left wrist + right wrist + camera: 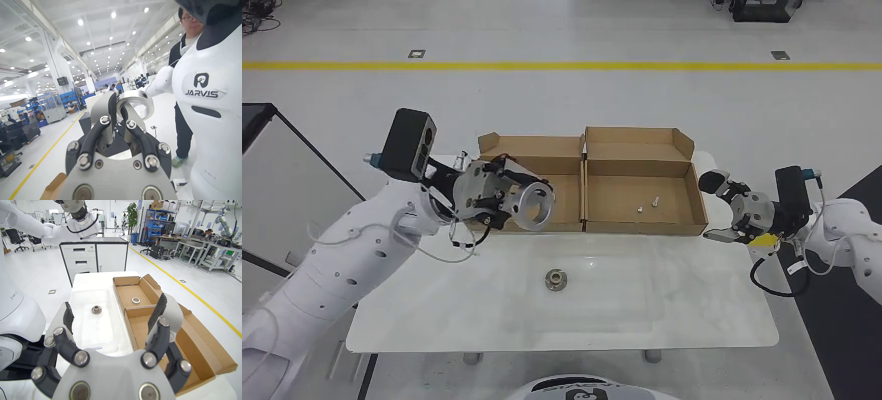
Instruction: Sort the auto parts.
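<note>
Left gripper (118, 108) clamps the wall of a polished silver ring (137, 96), one finger through its bore, above the left cardboard box (532, 150). Right gripper (114, 301) hangs with fingers apart off the tabletop's (442, 310) right end.

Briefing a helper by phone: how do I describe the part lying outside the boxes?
On the white table, look at the white tray in front of the two cardboard boxes. A grey metal hub lies alone on it, a round flange with a raised centre, unlike the plain ring in the left gripper.
</note>
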